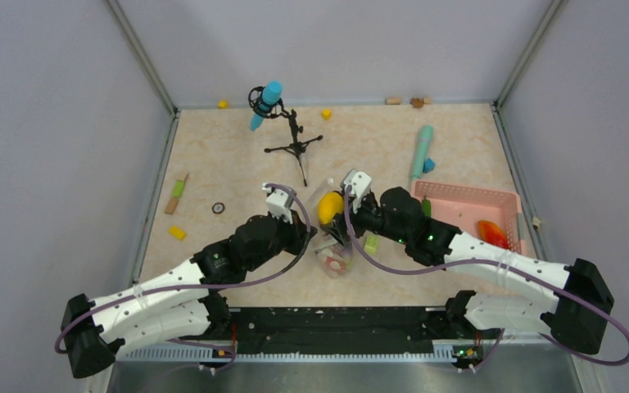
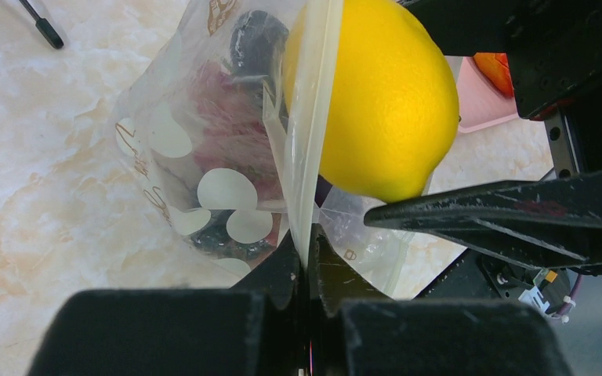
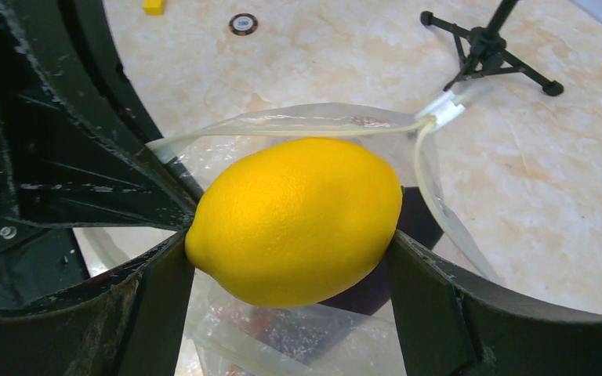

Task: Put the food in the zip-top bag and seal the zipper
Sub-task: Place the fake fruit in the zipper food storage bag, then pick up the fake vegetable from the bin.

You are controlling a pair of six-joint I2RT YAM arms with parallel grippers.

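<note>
A yellow lemon [image 1: 329,206] [image 3: 294,219] is clamped between the fingers of my right gripper [image 3: 290,244] [image 1: 341,214], right at the open mouth of the zip-top bag [image 2: 204,157] [image 1: 333,258]. My left gripper [image 2: 307,243] [image 1: 315,237] is shut on the bag's rim, pinching the white zipper [image 2: 310,133] and holding the mouth up. Through the clear dotted plastic I see dark purple grapes [image 2: 255,39] and a red piece [image 2: 219,110] inside. The zipper [image 3: 321,125] curves open around the lemon.
A pink basket [image 1: 467,205] at the right holds a red-orange piece [image 1: 491,233]. A lime-green cylinder [image 1: 371,243] lies by the right arm. A small tripod with a blue microphone [image 1: 295,143], a teal tool [image 1: 420,151] and yellow blocks [image 1: 178,232] stand farther off.
</note>
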